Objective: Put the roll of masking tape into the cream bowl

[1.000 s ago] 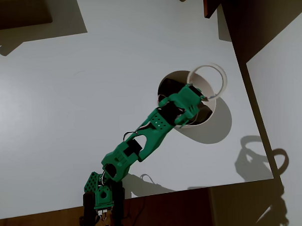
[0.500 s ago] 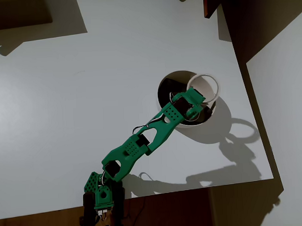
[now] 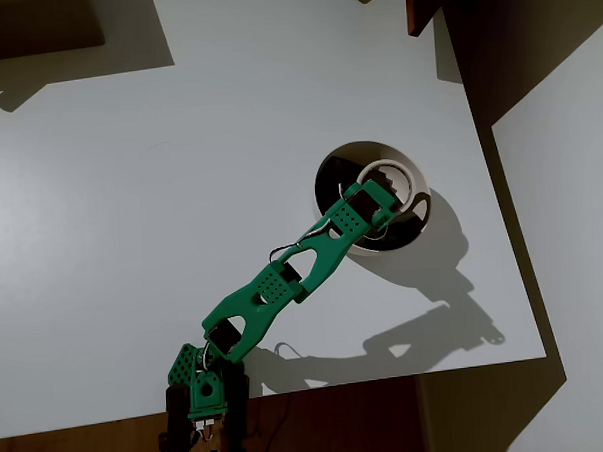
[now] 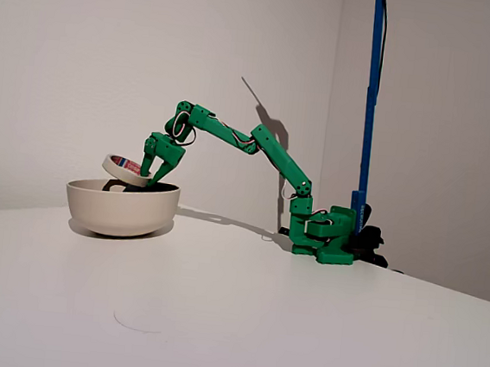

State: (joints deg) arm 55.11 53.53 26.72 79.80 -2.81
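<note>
Fingers (image 4: 148,175) are clamped on the roll of masking tape (image 4: 125,168), pinching its rim on the side nearest your arm (image 3: 284,277). Your gripper (image 3: 386,211) hangs over the cream bowl (image 4: 112,210), near the bowl's centre in the overhead view. Roll of masking tape is tilted in the fixed view: its flat face slopes, high end toward 10 o'clock, low end at the fingers, dipping just to the rim line (reddish label shows inside the core). Overhead, the ring (image 3: 388,184) sits inside the bowl's outline (image 3: 331,171), hole facing roughly up. Bowl stands on a plain white table (image 3: 131,223), hard shadows falling toward 4 o'clock. Behind it a pale wall (image 4: 83,64); a blue post (image 4: 372,92) rises behind your arm's base.
</note>
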